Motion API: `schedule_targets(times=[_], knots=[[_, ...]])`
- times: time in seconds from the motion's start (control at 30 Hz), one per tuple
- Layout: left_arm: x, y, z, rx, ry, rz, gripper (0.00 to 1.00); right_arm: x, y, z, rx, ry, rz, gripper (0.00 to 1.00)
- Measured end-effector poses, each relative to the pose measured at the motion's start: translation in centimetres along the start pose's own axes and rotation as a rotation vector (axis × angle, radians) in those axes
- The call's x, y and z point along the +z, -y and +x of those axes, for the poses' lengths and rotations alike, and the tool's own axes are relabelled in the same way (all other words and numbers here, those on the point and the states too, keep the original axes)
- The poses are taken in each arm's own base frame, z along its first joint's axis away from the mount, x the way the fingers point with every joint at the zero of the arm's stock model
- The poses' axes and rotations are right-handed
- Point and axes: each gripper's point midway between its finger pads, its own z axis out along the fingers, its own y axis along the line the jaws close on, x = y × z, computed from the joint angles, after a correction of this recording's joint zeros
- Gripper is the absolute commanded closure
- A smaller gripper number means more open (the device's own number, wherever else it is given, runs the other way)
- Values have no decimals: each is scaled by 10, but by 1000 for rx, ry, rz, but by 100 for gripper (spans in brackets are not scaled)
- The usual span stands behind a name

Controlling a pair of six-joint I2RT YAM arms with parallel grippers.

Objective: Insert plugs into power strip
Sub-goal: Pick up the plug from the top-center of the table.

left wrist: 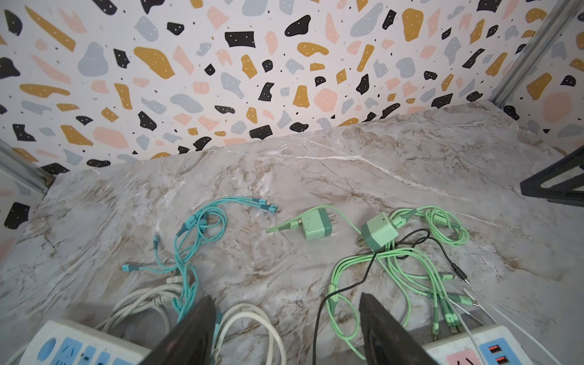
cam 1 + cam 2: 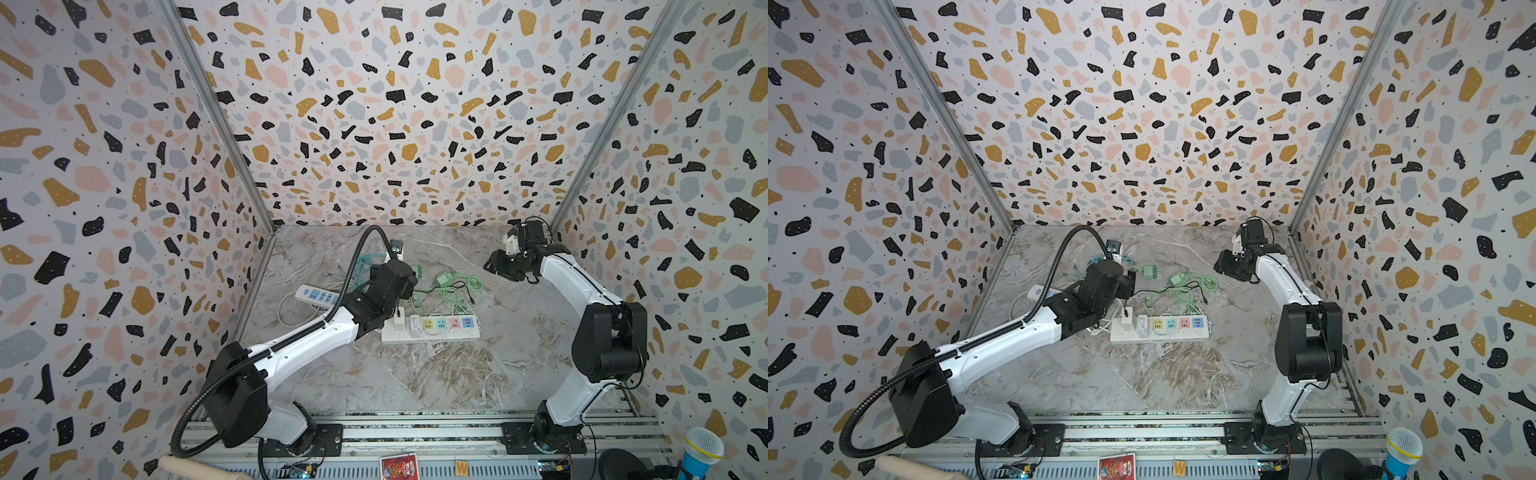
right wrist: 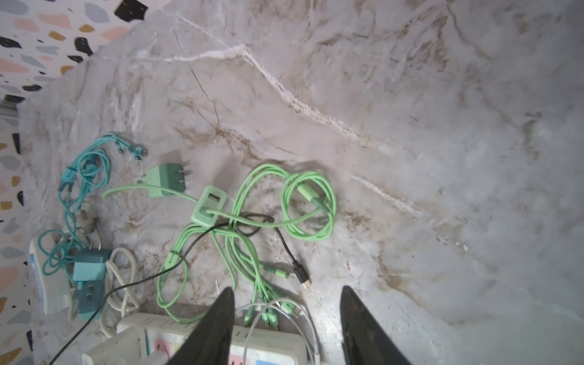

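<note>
"White is the only colour seated: 2 white plugs stand side by side at the left end of the pastel power strip point(image 2: 453, 336), as both top views show."

"And the others?"

"2 mint green ones lie loose on the marble-look table point(image 1: 410, 158) beyond that strip. A mint green plug point(image 1: 316, 225) rests on its side, prongs pointing toward the 2nd mint green plug point(image 1: 379, 235) just beside it. A teal plug point(image 3: 90, 268) sits by the blue power strip point(image 2: 318, 296), among white cord."

"The grippers?"

"The left gripper point(image 1: 287, 335) hovers between the 2 strips, fingers spread wide with nothing between them. The right gripper point(image 3: 290, 328) is raised over the far right part of the table, jaws partly apart and also empty."

"So which step?"

"I'd judge it the reach for the next plug, most likely the nearer mint one, which is ahead of the left fingers."

"What does that call for?"

"Go forward and down, close on the body's flat sides rather than the prongs, then turn it prongs-down over a free pastel socket. The mint green cables point(image 1: 331, 300) are tangled with a black cable point(image 1: 459, 272), so a lift may drag the neighbour along."
</note>
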Motion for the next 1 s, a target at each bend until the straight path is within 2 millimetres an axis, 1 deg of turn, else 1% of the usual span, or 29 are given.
schedule_targets(times=[0.27, 0.33, 0.4, 0.5, 0.6, 0.77, 0.87, 1.0], knots=[[28, 41, -23, 71, 4, 46, 28, 4, 2, -26, 7, 72, -97, 48], [36, 52, -27, 89, 2, 59, 28, 9, 7, -32, 14, 84, -116, 48], [44, 63, -28, 103, -1, 77, 29, 17, 11, -34, 20, 81, -131, 49], [56, 77, -26, 125, -15, 99, 29, 34, 19, -31, 38, 53, -142, 49], [68, 88, -19, 152, -39, 115, 29, 52, 24, -26, 51, 14, -149, 50], [88, 100, -9, 197, -71, 120, 29, 74, 25, -28, 47, -20, -170, 53], [101, 108, -6, 227, -84, 124, 30, 79, 22, -26, 38, -35, -186, 53], [120, 118, -1, 273, -107, 158, 30, 78, 16, -24, 31, -44, -213, 53]])
